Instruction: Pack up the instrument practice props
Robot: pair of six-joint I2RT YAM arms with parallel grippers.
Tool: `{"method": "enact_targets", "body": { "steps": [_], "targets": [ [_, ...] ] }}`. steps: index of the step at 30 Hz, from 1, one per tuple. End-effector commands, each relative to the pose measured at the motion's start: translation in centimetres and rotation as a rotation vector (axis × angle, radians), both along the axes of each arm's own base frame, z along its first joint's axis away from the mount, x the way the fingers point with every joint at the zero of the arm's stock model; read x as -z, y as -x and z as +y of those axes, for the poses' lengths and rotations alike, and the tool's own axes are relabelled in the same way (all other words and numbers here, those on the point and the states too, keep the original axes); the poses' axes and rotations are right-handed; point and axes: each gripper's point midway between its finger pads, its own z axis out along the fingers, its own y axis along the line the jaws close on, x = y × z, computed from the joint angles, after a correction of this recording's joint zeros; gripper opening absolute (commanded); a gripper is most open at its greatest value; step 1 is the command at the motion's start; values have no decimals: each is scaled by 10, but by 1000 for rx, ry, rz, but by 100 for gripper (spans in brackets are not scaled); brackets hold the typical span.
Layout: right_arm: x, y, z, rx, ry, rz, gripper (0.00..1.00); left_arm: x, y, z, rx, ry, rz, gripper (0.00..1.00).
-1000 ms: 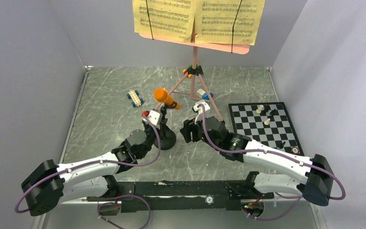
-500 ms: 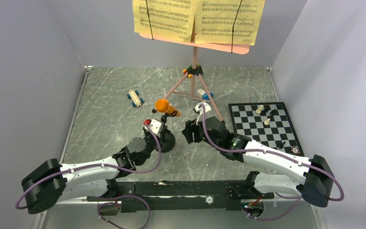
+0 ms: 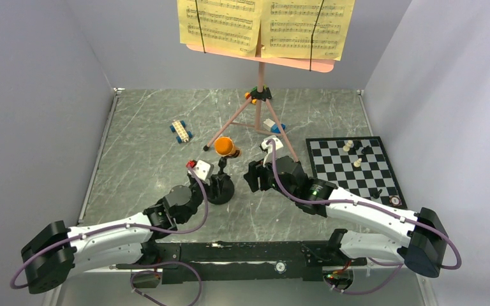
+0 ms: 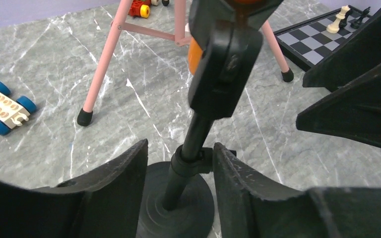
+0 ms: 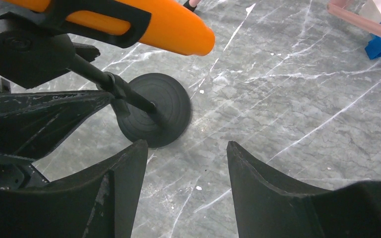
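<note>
The smooth, tapered orange microphone (image 3: 225,146) is clipped aslant in the black round-based mic stand (image 3: 220,188), set upright near the middle of the bench (image 3: 147,127). The stand's thin post is straddled high up by the left gripper (image 4: 178,153), spread wide and not clasped on it. The right gripper (image 5: 186,153) is held agape and empty just beside.

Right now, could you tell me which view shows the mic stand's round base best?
The right wrist view: the round base is nearly whole and close. The left wrist view crops it between its fingers; the top view shows it small, at the left end effector.
</note>
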Motion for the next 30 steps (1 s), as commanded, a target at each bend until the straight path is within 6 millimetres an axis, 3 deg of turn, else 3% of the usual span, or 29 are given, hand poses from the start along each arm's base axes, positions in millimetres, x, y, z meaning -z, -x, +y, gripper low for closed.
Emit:
{"method": "enact_targets", "body": {
  "steps": [1,2,3,5,9,18,30],
  "targets": [
    [-15,-1,1,6,-47,-25,64,-6,13,-2,49,47,17,57],
    [-15,-2,0,8,-45,-25,64,-10,14,-1,51,57,13,59],
    [-15,-2,0,7,-44,-24,64,-14,15,-1,56,64,9,69],
    [-15,-2,1,6,-44,-24,64,-21,17,1,65,79,-2,77],
    [-17,-2,1,6,-49,-27,64,-34,20,5,68,103,-28,81],
    [-19,-1,-2,6,-47,-30,65,-62,9,21,-27,105,-108,81],
    [-21,0,-7,14,-45,-32,65,-90,-15,15,-19,138,-148,68]
  ]
}}
